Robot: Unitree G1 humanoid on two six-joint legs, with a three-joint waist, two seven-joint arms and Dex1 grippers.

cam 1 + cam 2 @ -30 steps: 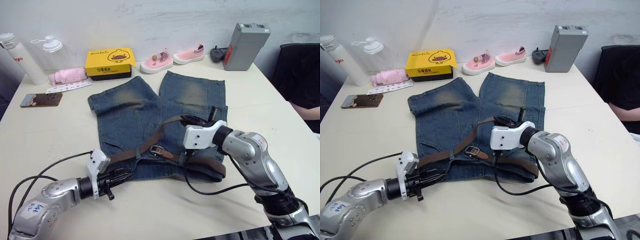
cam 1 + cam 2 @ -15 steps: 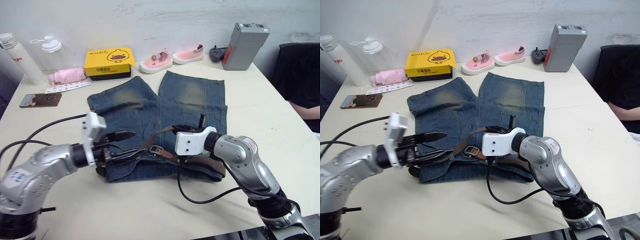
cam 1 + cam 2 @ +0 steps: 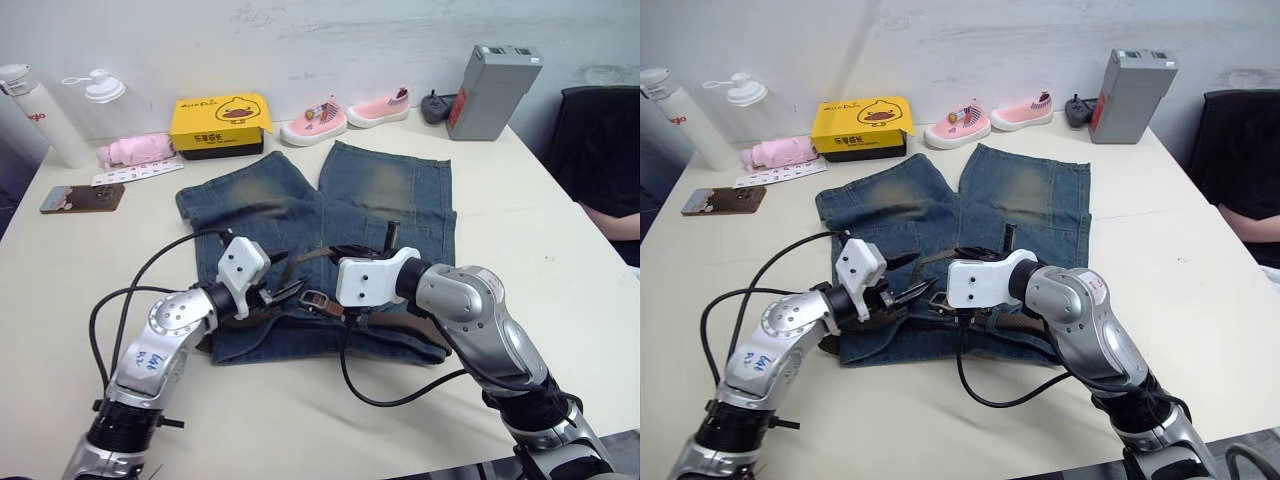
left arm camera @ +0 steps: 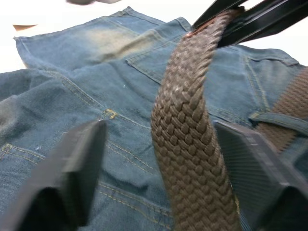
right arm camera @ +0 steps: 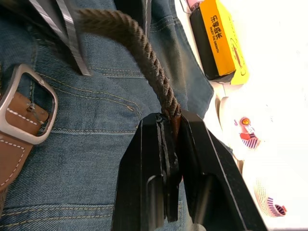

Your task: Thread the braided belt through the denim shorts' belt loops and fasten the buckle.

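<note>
The denim shorts (image 3: 260, 215) lie flat mid-table, waistband nearest me. The braided belt (image 4: 187, 159) runs along the waistband, and one stretch is lifted off the denim. My right gripper (image 5: 171, 118) is shut on that raised strap, just beyond the silver buckle (image 3: 313, 299) and its tan leather end. My left gripper (image 3: 293, 274) is open, its fingers (image 4: 82, 154) standing on either side of the strap without touching it. A belt loop (image 4: 276, 120) crosses the strap further along.
Along the back stand a yellow box (image 3: 220, 124), two pink shoes (image 3: 313, 122), a grey box (image 3: 490, 90), bottles (image 3: 35, 115) and a pink cloth (image 3: 135, 150). A brown phone (image 3: 83, 198) lies at the left. A black chair (image 3: 600, 140) is at the right.
My left arm swung from the table's front left up onto the waistband and now straddles the belt. My right gripper carried the held strap to the left, toward the buckle.
</note>
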